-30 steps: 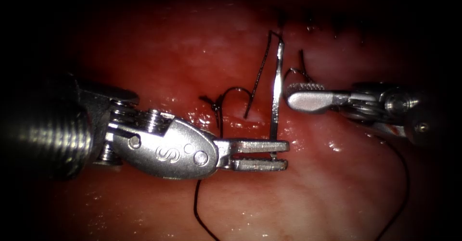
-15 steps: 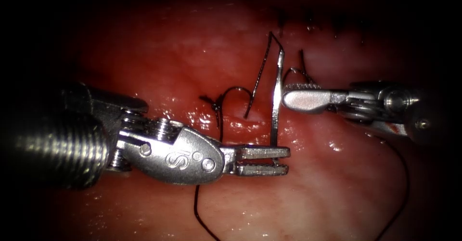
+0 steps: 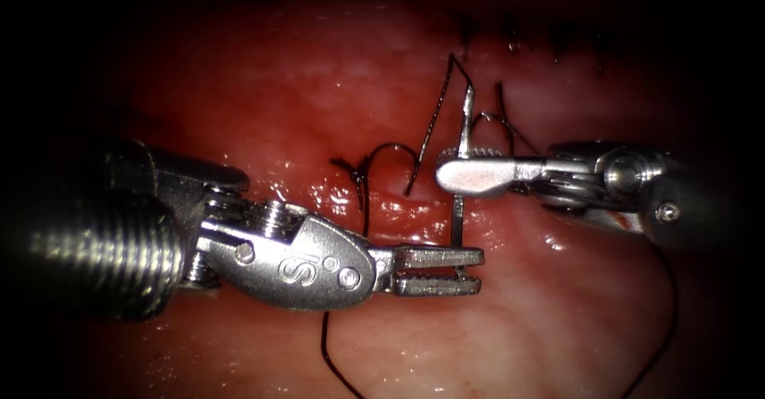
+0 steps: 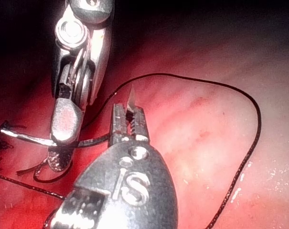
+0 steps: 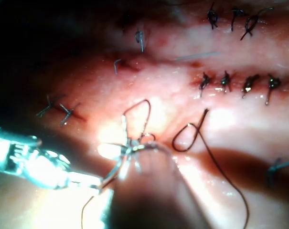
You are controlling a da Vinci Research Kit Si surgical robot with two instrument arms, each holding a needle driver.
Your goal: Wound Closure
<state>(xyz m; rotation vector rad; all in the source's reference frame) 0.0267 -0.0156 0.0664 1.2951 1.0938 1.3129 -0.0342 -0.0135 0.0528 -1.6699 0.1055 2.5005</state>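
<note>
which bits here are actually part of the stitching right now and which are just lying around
In the job:
- needle, upright, clear of the tissue
- left pincer, shut on the needle's lower end
- right pincer, at the needle's mid-curve
- thread, trailing from the needle's top

Lying about:
- finished knots
- cut thread ends
- red fluid

The needle (image 3: 459,184) stands upright above the tissue (image 3: 558,311), between the two claws. The left claw (image 3: 442,270) is at its bottom end, the right claw (image 3: 466,172) higher up.

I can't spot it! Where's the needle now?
In the endoscope view the needle stands upright above the tissue, its lower end in the left tool, its upper part in the right tool.
</note>
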